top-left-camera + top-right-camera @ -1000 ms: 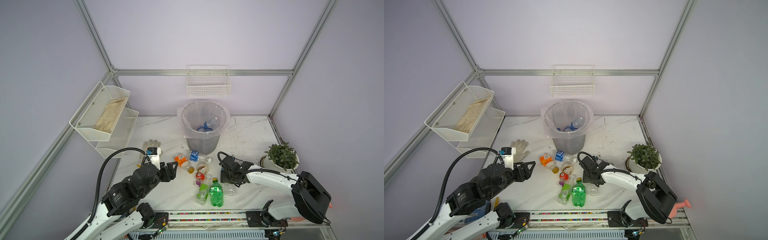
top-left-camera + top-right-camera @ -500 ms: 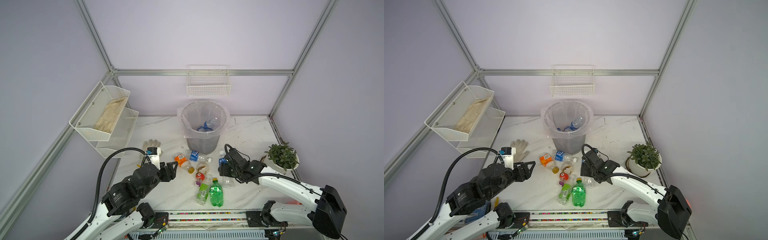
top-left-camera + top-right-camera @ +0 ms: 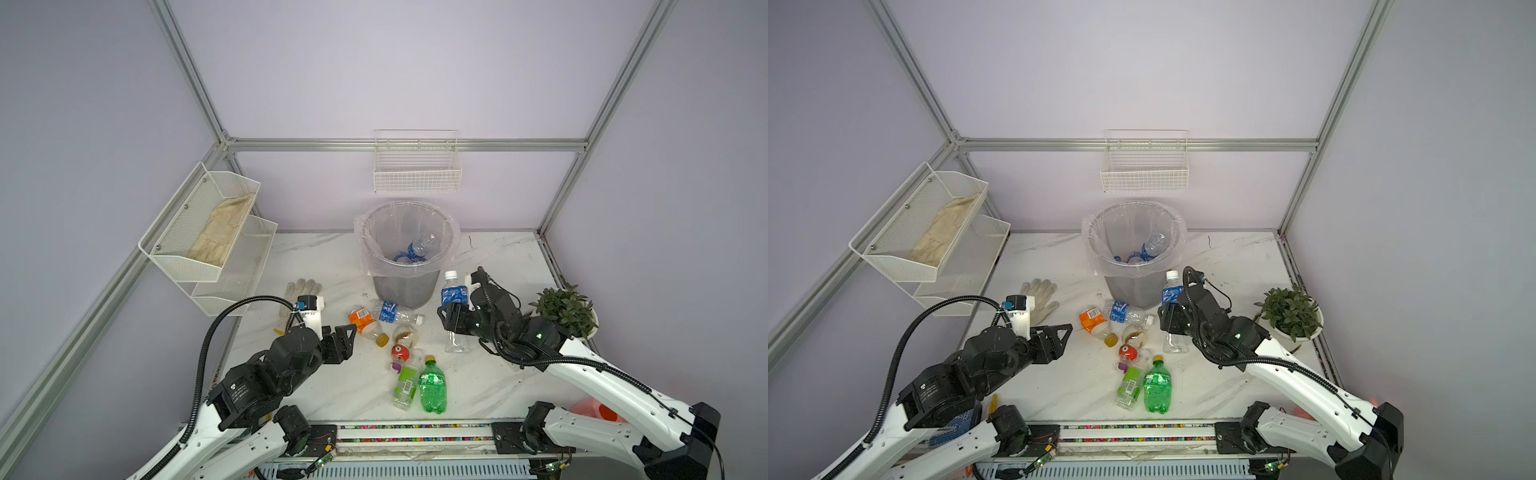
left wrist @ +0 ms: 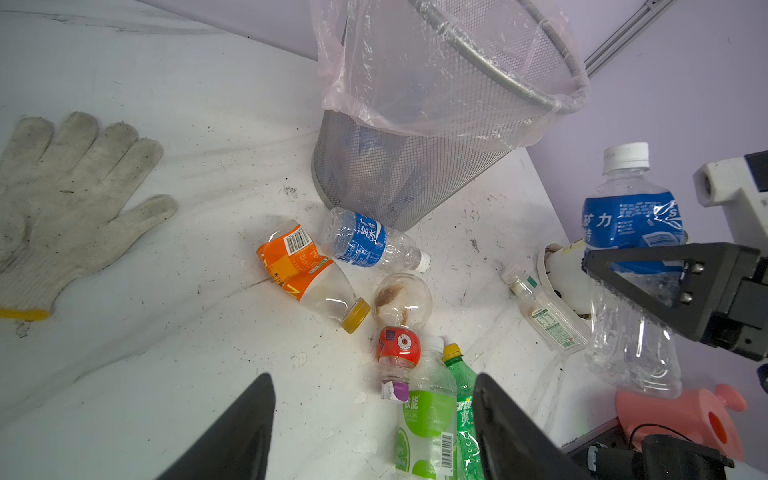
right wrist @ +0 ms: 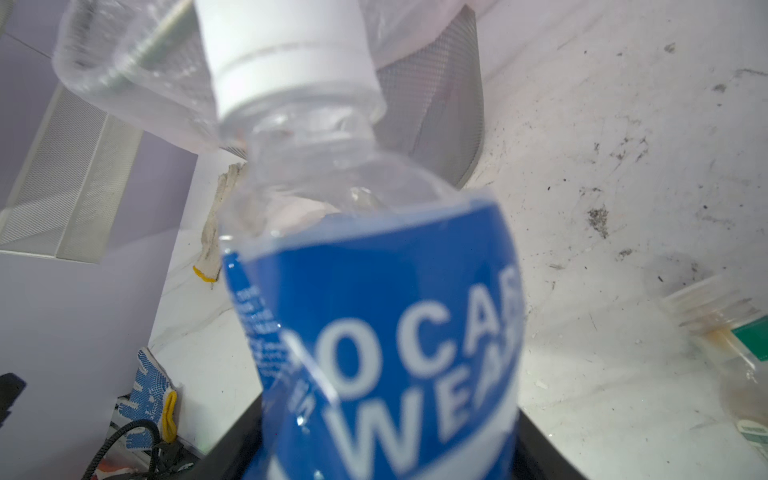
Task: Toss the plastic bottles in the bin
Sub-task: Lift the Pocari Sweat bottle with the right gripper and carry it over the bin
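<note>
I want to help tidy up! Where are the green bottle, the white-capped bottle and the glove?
green bottle (image 3: 432, 386), in a top view, on its middle.
white-capped bottle (image 4: 631, 220), in the left wrist view, on its blue label.
glove (image 4: 62, 199), in the left wrist view, on its palm.

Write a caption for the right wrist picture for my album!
The right claw holds a blue-labelled bottle up close, with the bin behind.

White arm shells (image 3: 611, 384) with black joint housings (image 3: 295, 353), looping black ribbed cable (image 3: 203, 357), triangular black tool fingers (image 4: 665, 282) bearing 2 screws.
</note>
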